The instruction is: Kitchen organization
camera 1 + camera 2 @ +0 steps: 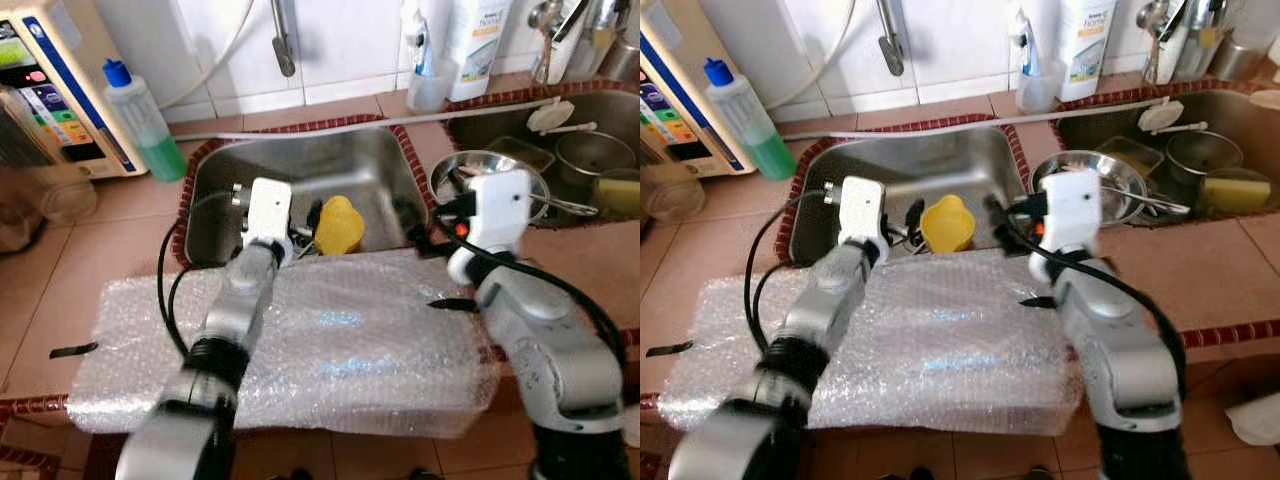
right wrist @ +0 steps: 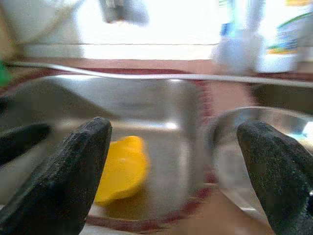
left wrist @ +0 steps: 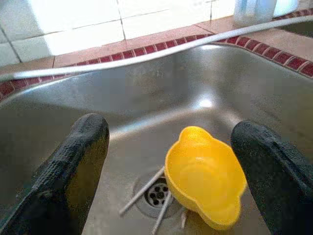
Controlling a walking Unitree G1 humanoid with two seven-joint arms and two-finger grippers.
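A yellow plastic bowl [image 1: 340,225] lies tilted on the floor of the steel sink [image 1: 300,160], beside the drain [image 3: 157,194]. A few thin metal sticks [image 3: 142,193] lie across that drain. My left gripper [image 1: 305,230] reaches into the sink just left of the bowl. It is open, and in the left wrist view the bowl [image 3: 205,183] sits low between its fingers [image 3: 73,171], apart from them. My right gripper [image 1: 425,205] hovers open at the sink's right rim, pointing toward the bowl [image 2: 122,169] with nothing between its fingers.
A sheet of bubble wrap [image 1: 330,340] covers the counter in front of the sink, under both arms. A steel bowl [image 1: 480,170] rests between this sink and a second sink [image 1: 590,150] holding dishes. A bottle of green liquid [image 1: 140,120] and an appliance [image 1: 50,90] stand back left.
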